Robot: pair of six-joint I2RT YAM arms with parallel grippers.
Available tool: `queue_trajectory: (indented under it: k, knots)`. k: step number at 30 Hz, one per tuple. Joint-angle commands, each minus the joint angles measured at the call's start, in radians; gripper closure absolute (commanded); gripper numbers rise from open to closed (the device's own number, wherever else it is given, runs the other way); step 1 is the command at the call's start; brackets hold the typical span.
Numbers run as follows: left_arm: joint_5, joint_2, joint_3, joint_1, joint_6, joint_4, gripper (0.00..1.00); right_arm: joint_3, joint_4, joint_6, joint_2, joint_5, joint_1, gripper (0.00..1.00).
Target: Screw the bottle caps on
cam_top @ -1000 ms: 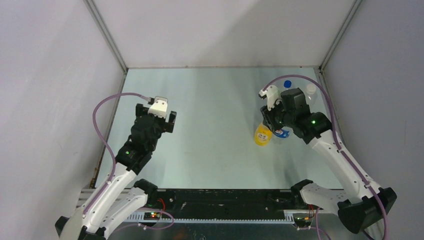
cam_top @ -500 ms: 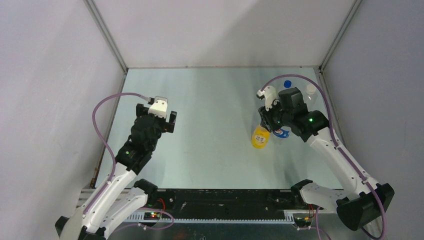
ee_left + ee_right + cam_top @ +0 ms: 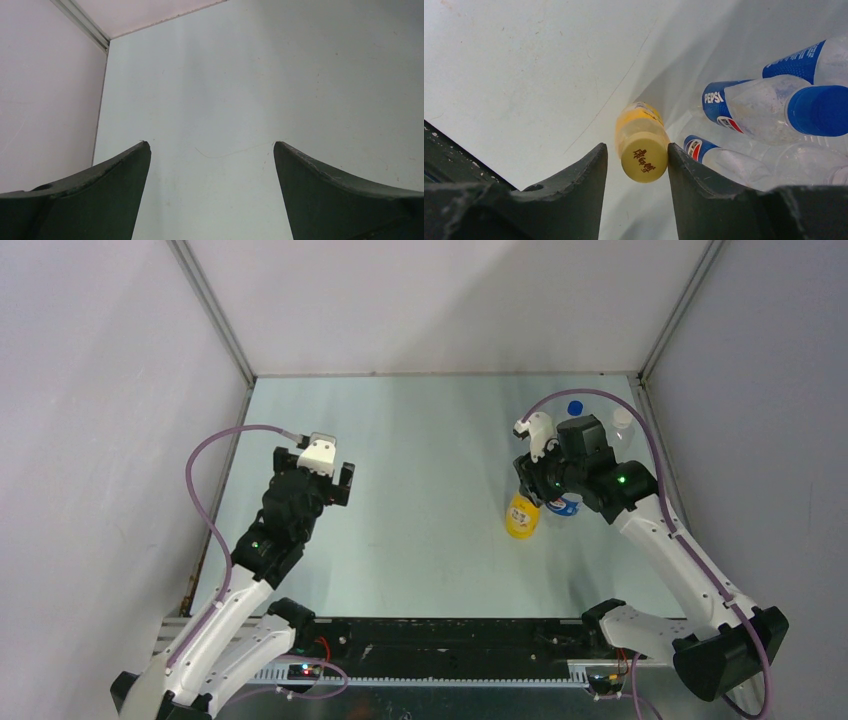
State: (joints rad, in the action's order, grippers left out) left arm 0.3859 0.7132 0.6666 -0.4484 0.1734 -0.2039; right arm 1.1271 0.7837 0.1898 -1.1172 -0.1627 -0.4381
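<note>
The yellow-orange bottle (image 3: 521,518) stands at the right of the table with its yellow cap (image 3: 644,160) on its neck. My right gripper (image 3: 636,146) straddles that cap from above. The right finger touches the cap and the left finger stands a small gap off it, so the jaws are open. Clear Pepsi-labelled bottles (image 3: 724,102) crowd just to the right, one wearing a blue cap (image 3: 819,110). A blue cap (image 3: 575,408) also shows behind the right arm. My left gripper (image 3: 335,480) is open and empty over bare table at the left (image 3: 210,144).
A clear bottle with a white cap (image 3: 622,420) stands at the far right near the side wall. Grey walls enclose the table on three sides. The right arm's wrist hides most of the bottle cluster from above.
The right gripper has shifted slightly left and down over the yellow bottle, which has moved a little with it. The left arm has not moved.
</note>
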Motion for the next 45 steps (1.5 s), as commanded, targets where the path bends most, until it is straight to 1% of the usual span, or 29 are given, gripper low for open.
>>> queue_trajectory:
  k: [1, 9, 13, 17, 23, 25, 26, 28, 31, 35, 38, 40, 41, 42, 45]
  knots:
    - [-0.014, -0.004, 0.002, 0.007, -0.020, 0.032, 0.00, 0.042, -0.016, -0.013, -0.003, -0.017, 0.003, 0.49]
    - [-0.013, -0.006, 0.002, 0.007, -0.019, 0.031, 0.00, 0.042, -0.021, -0.015, 0.004, 0.008, 0.002, 0.40]
    - [-0.015, -0.006, 0.002, 0.007, -0.019, 0.031, 0.00, 0.042, -0.041, -0.026, 0.021, 0.034, 0.003, 0.38]
    - [-0.025, -0.011, 0.001, 0.007, -0.022, 0.034, 0.00, 0.043, -0.070, -0.036, 0.065, 0.063, 0.004, 0.34]
    - [-0.034, -0.040, 0.006, 0.007, -0.025, 0.034, 0.00, 0.042, -0.101, -0.039, 0.154, 0.134, 0.003, 0.32]
    - [-0.034, -0.057, 0.023, 0.007, -0.028, 0.017, 0.00, 0.042, -0.119, -0.047, 0.199, 0.175, 0.003, 0.28]
    - [-0.038, -0.064, 0.031, 0.007, -0.032, 0.008, 0.00, 0.042, -0.132, -0.055, 0.234, 0.214, 0.003, 0.12]
    - [-0.040, -0.092, 0.060, 0.007, -0.035, -0.016, 0.00, 0.042, -0.156, -0.066, 0.294, 0.274, 0.004, 0.02]
    - [-0.037, -0.157, 0.101, 0.007, -0.028, -0.051, 0.00, 0.042, -0.199, -0.133, 0.402, 0.417, 0.003, 0.01]
    - [-0.017, -0.251, 0.146, 0.007, -0.021, -0.092, 0.00, 0.036, -0.219, -0.168, 0.536, 0.526, 0.002, 0.01]
    - [-0.002, -0.342, 0.166, 0.007, -0.026, -0.107, 0.00, -0.036, -0.246, -0.123, 0.650, 0.563, 0.003, 0.01]
    - [0.012, -0.403, 0.160, 0.007, -0.029, -0.103, 0.00, -0.108, -0.297, -0.168, 0.796, 0.649, 0.003, 0.01]
    - [0.024, -0.422, 0.153, 0.007, -0.030, -0.099, 0.00, -0.131, -0.336, -0.186, 0.829, 0.681, 0.002, 0.01]
    - [0.032, -0.461, 0.138, 0.007, -0.031, -0.092, 0.00, -0.173, -0.346, -0.209, 0.891, 0.737, 0.002, 0.00]
    - [0.060, -0.533, 0.108, 0.007, -0.047, -0.101, 0.00, -0.210, -0.323, -0.229, 0.983, 0.795, 0.004, 0.01]
